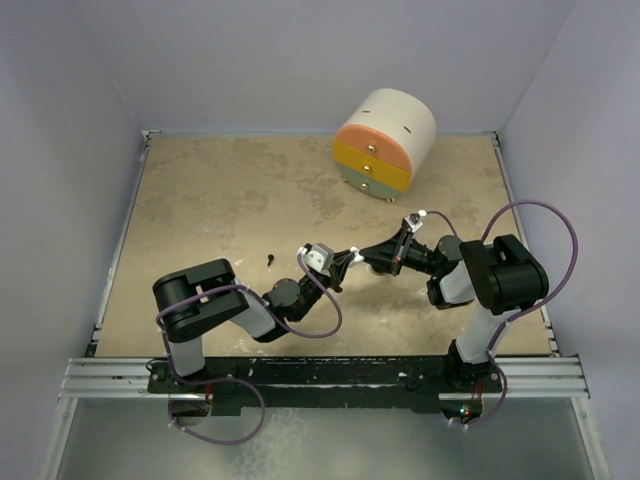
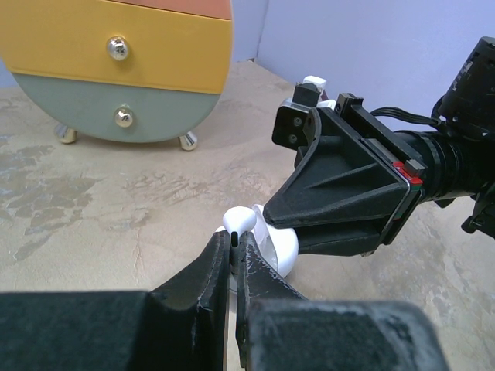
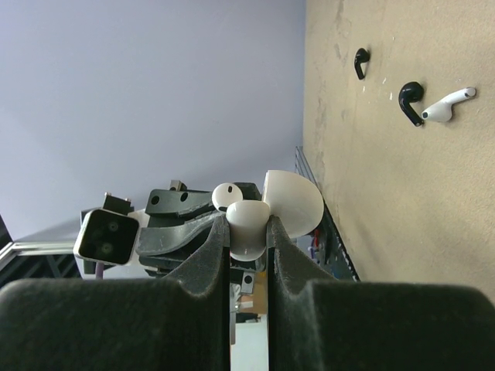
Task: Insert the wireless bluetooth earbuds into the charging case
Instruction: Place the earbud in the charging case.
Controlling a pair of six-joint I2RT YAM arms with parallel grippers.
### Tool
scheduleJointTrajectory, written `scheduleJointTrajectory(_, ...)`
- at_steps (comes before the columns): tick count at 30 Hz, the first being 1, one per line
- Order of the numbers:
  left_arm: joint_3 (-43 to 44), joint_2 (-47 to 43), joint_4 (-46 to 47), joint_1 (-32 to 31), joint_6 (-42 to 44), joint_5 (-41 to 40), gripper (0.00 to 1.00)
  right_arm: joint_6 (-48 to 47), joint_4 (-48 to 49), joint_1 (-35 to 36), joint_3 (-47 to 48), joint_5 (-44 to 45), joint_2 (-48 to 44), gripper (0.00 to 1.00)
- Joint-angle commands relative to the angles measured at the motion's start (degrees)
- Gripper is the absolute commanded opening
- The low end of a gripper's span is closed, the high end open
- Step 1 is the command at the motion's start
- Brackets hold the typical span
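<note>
L gripper (image 2: 234,251) pinches an earbud (image 2: 240,222) by its stem, touching the open case (image 2: 285,249) clamped in R gripper (image 3: 249,236) — if misaligned, the bud could twist free and drop to the surface (image 2: 116,201). 2nd earbud (image 3: 452,103) lies there, well apart.

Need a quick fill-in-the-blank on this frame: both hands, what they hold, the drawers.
1. The left hand is shut on the stem of a white ___.
2. The right hand is shut on the white charging ___.
3. The middle drawer of the drawer unit is ___.
Missing words: earbud; case; yellow.
</note>
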Motion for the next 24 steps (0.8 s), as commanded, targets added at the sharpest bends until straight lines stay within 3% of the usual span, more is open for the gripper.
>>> scheduleJointTrajectory(1, 1.4, 0.3, 11.5, -0.3, 1.2, -0.6, 0.0, -0.8, 45.4, -0.3, -0.2, -1.7, -2.4, 0.0)
scheduleJointTrajectory(19, 0.4, 0.2, 11.5, -0.3, 0.5, 0.2, 0.0, 0.3, 45.3, -0.3, 0.6, -2.0, -4.0, 0.0)
scheduleJointTrajectory(24, 0.0, -0.2, 11.5, -0.3, 0.4, 1.0, 0.05, 0.4, 45.4, -0.3, 0.8, -1.9, -4.0, 0.0)
